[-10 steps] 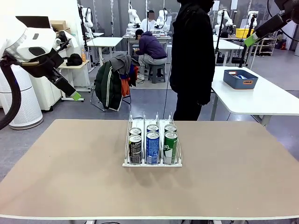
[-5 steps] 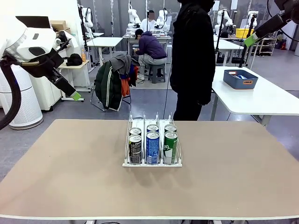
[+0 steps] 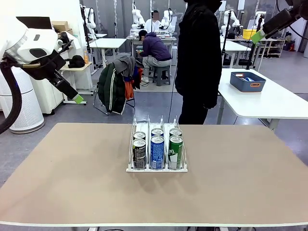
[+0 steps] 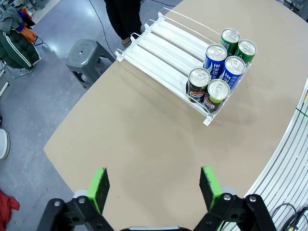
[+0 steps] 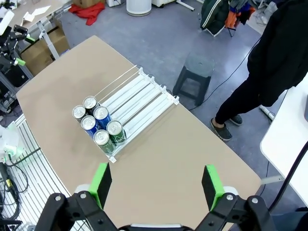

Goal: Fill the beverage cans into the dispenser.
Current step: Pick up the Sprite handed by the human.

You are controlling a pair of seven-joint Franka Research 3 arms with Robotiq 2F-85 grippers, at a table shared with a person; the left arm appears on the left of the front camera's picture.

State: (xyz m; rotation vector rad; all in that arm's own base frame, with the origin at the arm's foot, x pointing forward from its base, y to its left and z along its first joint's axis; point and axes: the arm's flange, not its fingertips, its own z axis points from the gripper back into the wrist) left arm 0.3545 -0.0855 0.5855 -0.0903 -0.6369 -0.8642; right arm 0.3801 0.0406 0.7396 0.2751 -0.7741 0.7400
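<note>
We see black cans point(image 3: 139, 154), blue-and-white cans point(image 3: 157, 152), green cans point(image 3: 175, 152), a white dispenser point(image 4: 166, 45), our tan counter point(image 3: 72, 183)

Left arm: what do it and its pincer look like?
The left arm has a white rounded shell and a thick black cable alongside. Its pincer is black, tipped with two flat bright green pads.

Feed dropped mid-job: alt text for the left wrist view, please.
The open left gripper hangs high over the tan table, looking down at a white three-lane dispenser holding, at one end, two black Pepsi cans, two blue Pocari cans and two green cans.
</note>
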